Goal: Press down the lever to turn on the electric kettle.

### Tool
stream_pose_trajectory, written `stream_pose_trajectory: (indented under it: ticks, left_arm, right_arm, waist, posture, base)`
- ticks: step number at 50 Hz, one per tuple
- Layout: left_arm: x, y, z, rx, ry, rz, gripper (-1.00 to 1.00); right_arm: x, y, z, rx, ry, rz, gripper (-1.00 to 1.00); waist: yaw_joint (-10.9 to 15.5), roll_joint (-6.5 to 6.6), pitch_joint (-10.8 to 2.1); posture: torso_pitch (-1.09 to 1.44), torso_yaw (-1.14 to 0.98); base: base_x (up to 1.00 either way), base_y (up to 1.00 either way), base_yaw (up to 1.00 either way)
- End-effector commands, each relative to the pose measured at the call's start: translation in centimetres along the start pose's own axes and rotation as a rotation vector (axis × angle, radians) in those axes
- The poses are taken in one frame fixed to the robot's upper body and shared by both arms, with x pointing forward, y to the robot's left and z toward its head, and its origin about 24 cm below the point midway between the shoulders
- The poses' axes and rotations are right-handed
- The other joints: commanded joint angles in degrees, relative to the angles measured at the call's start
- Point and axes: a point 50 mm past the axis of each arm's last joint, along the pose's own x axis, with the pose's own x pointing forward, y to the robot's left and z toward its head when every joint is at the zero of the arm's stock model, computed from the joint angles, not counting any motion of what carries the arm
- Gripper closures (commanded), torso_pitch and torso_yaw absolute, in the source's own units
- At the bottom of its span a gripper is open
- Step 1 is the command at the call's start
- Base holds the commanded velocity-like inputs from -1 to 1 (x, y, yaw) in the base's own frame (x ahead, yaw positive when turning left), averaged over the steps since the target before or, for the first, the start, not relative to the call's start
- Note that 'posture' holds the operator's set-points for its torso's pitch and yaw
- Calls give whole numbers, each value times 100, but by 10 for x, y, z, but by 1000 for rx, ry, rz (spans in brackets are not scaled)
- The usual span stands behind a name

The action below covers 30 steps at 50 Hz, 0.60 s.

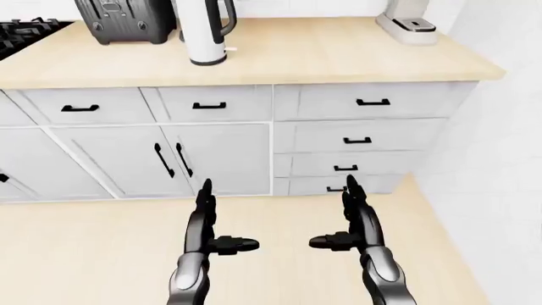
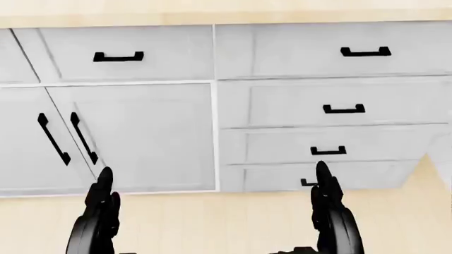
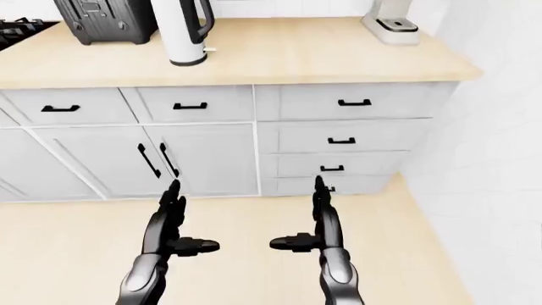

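1. In the left-eye view, top left of centre: the electric kettle, white with a black handle, upright on the wooden surface, touching nothing. A black toaster-like appliance is just beside it to the left, a grey machine well apart at right. We cannot make out the lever itself. Our left hand and right hand hang low over the floor, fingers held together, holding nothing, thumbs turned toward each other. We judge this a neutral carrying pose, since the kettle is out of reach.

2. In the head view: only cabinet doors and drawers and both hands, with the surface as a thin strip at the top. No kettle; this camera looks lower.

3. In the right-eye view: nearly the same as entry 1, shifted slightly, with more of the white wall at right.
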Motion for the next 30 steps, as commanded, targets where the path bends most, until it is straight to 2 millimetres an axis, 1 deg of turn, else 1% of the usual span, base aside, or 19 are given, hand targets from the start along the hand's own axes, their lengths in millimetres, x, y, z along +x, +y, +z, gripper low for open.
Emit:
stream_pose_trajectory:
  ticks: [1, 2, 3, 4, 5, 6, 7, 8, 14, 17, 22, 30]
  left_arm:
    - [2, 0, 35, 3, -176, -5, -100]
    - [2, 0, 35, 2, -177, -4, -100]
    - [1, 0, 37, 1, -183, -3, -100]
    - [1, 0, 37, 0, -184, -2, -100]
    - [0, 0, 38, -1, -187, -1, -100]
    - [0, 0, 38, -1, -189, -1, -100]
    - [-1, 1, 40, 0, -193, 1, -100]
    - [-1, 1, 41, 0, -196, 1, -100]
    - [-4, 1, 45, 2, -210, 7, -100]
    - [-5, 1, 47, 2, -216, 10, -100]
    - [-10, 2, 58, 8, -238, 20, -100]
    - [-20, 5, 75, 17, -277, 33, -100]
  right_arm:
    - [3, 0, 36, 5, -175, 0, -100]
    - [2, 1, 36, 7, -178, 0, -100]
    - [1, 1, 38, 8, -187, 4, -100]
    - [-1, 2, 40, 6, -192, 5, -100]
    - [-2, 1, 41, 5, -198, 6, -100]
    - [-2, 2, 42, 4, -201, 6, -100]
    - [-3, 2, 44, 6, -213, 8, -100]
    - [-4, 2, 44, 5, -220, 12, -100]
    - [-10, 6, 50, -2, -245, 16, -100]
    - [-12, 7, 55, -7, -260, 15, -100]
    - [-16, 5, 68, -27, -298, 4, -100]
    - [-25, 5, 88, -50, -360, -2, -100]
  waist:
    - [-12, -45, -5]
    - [12, -42, -207]
    - [43, -6, -356]
    - [43, -7, -299]
    - [38, -39, -96]
    - [44, -44, -229]
    - [44, -42, -395]
    - [45, -40, -427]
    - [50, -26, -450]
    - [46, -19, -470]
    - [43, -13, -505]
    - [42, -12, -504]
  posture:
    - [0, 0]
    - [0, 0]
    - [0, 0]
    - [0, 0]
    - [0, 0]
    - [0, 0]
    - [0, 0]
    - [0, 0]
    - [0, 0]
    - [0, 0]
    - [0, 0]
    - [0, 0]
  base:
    - [0, 0, 0]
    - [0, 0, 0]
    - [0, 0, 0]
    - [0, 0, 0]
    - [0, 0, 0]
    - [0, 0, 0]
    - [0, 0, 0]
    - [0, 0, 0]
    - [0, 0, 0]
    - [0, 0, 0]
    - [0, 0, 0]
    - [0, 0, 0]
